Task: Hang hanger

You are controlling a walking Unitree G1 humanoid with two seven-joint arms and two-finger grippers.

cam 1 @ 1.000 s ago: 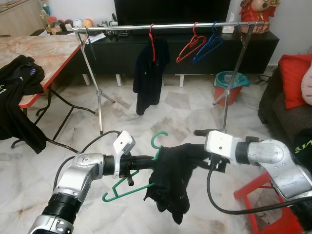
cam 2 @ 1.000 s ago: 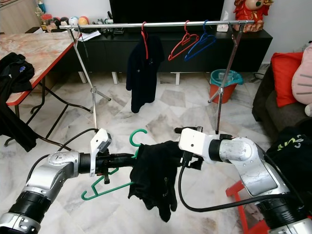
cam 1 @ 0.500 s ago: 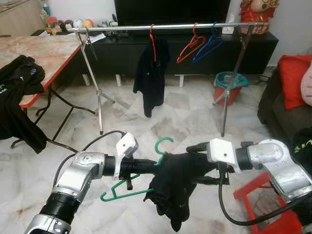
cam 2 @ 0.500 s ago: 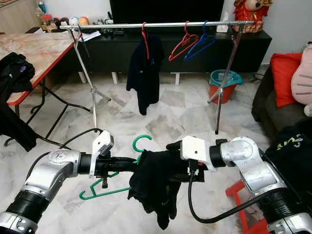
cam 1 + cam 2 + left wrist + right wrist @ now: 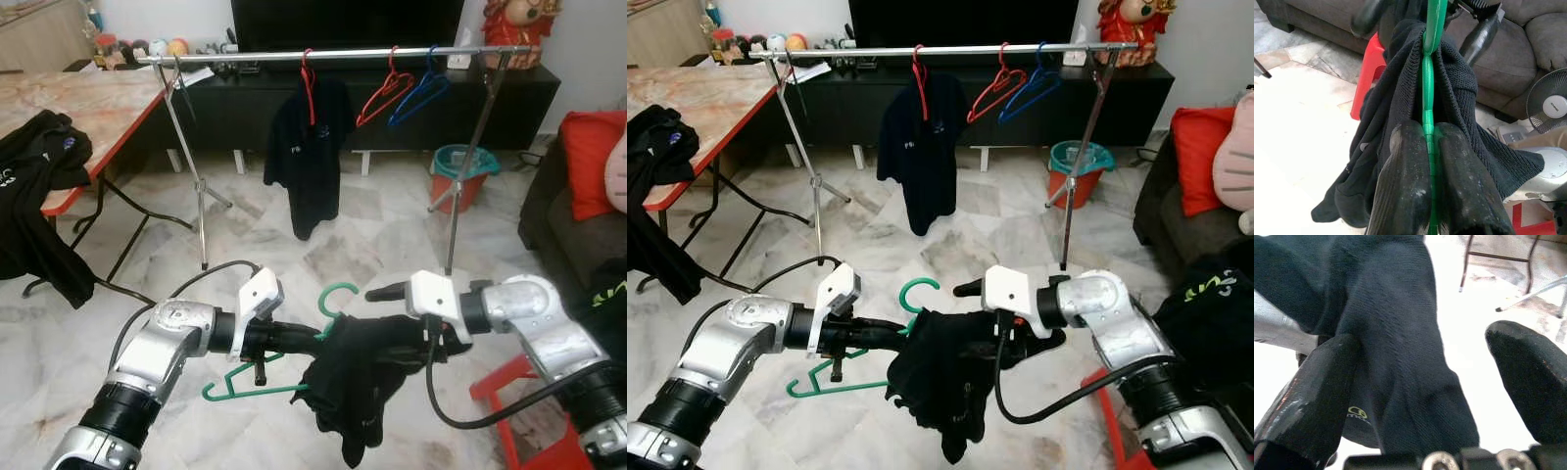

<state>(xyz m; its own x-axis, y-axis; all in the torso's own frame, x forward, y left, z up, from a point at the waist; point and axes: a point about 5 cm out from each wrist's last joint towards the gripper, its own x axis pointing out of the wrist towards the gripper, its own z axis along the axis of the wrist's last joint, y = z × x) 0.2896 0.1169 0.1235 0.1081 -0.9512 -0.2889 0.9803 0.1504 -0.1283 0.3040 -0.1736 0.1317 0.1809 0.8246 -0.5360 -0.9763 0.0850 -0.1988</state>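
Head cams: left gripper (image 5: 294,336) pinches the green hanger (image 5: 257,377) low over the marble floor, w/ the black garment (image 5: 353,377) bunched on its right arm & the hook pointing up; right gripper (image 5: 416,328) sits against the cloth, spread wide, gripping nothing; clothes rail (image 5: 333,55) stands well ahead w/ a hung black shirt (image 5: 309,152), a red hanger (image 5: 384,96) & a blue hanger (image 5: 419,96); red bucket w/ a teal liner (image 5: 464,168) by the rail's right leg, contents too small to tell. Left wrist cam: both fingers (image 5: 1405,181) clamped shut on the green bar, cloth draped either side. Right wrist cam: fingers (image 5: 1308,391) far apart w/ a fold of black fabric between, not pinched. Judgement: garment looks lopsided, so the right claw should tug it along the bar till it sits even before heading to the rail; keep the left pinch firm & hook upright; aim for the free stretch of rail left of the shirt.
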